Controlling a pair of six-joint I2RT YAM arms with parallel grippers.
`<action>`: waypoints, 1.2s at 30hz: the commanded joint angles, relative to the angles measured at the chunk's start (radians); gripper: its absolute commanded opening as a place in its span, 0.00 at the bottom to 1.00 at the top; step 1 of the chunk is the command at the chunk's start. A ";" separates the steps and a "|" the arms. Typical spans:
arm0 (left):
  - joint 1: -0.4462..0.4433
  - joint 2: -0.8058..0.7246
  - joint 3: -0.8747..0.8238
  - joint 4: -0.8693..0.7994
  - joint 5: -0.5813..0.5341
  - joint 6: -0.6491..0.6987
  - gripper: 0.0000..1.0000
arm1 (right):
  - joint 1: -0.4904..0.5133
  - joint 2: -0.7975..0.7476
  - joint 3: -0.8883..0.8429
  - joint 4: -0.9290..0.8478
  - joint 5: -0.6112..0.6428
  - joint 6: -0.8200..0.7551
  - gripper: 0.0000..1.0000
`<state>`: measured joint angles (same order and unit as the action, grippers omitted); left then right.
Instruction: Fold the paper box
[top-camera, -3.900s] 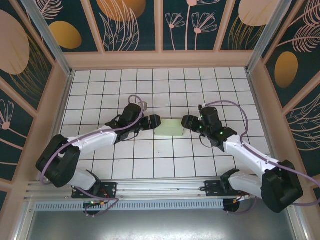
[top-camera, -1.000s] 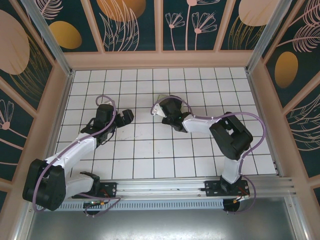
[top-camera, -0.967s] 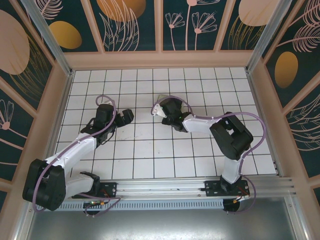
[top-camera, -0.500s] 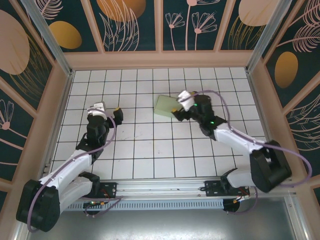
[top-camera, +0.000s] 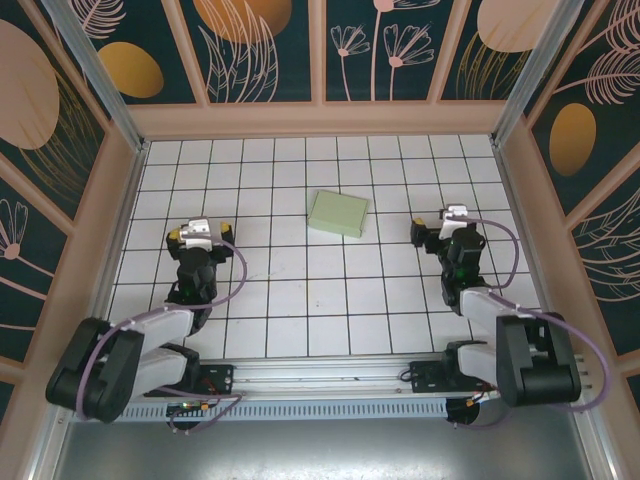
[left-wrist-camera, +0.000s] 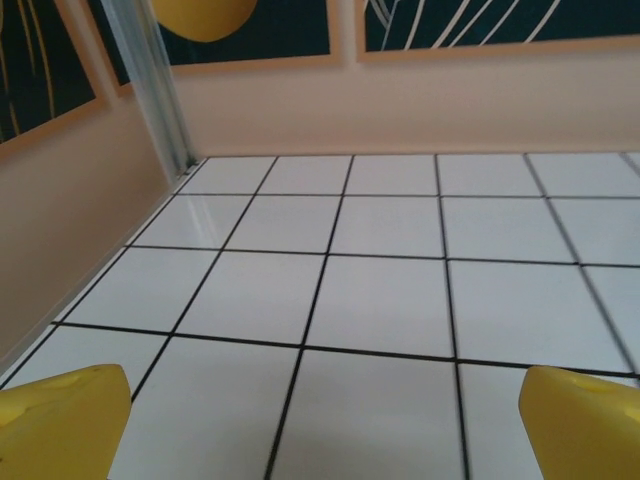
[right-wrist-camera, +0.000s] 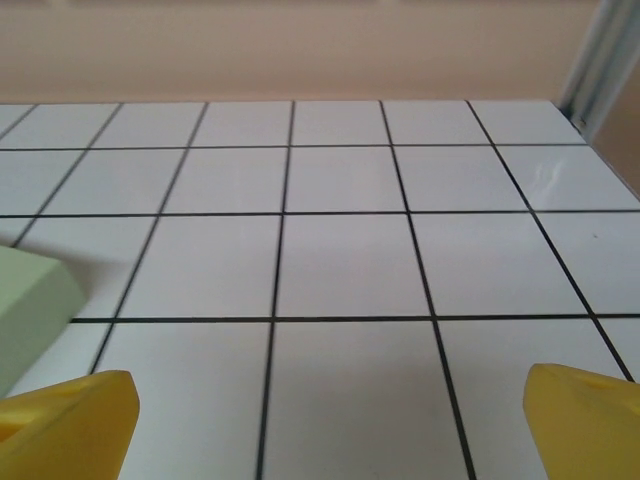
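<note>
Pale mint-green shallow card paper box (top-camera: 339, 213) lies nearer the white tiled table's (top-camera: 300, 300) far edge, between left gripper (top-camera: 201, 233) and right gripper (top-camera: 445, 223), touching neither. All 4 fingers are spread and empty.

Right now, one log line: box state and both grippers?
paper box: folded closed, lying on table | left gripper: open, empty, apart from box | right gripper: open, empty, apart from box

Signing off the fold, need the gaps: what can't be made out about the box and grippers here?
- Top external: paper box underside hidden by its own body; seams and tabs too small to read.
- Right wrist: paper box cut off by the left edge, one corner in frame.
- Wrist views: left gripper and right gripper fingers cut off by the bottom edge.
</note>
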<state>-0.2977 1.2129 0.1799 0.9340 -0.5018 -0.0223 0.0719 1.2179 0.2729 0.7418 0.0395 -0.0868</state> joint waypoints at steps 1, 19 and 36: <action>0.052 0.075 -0.010 0.226 0.040 0.029 0.99 | -0.050 0.071 -0.033 0.250 -0.050 0.050 0.99; 0.285 0.306 0.059 0.330 0.375 -0.048 0.99 | -0.135 0.320 -0.037 0.499 -0.161 0.099 0.99; 0.285 0.308 0.064 0.328 0.375 -0.048 0.99 | -0.129 0.321 -0.034 0.496 -0.142 0.101 0.99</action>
<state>-0.0177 1.5177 0.2398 1.2278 -0.1383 -0.0570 -0.0639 1.5364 0.2394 1.1824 -0.1238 0.0040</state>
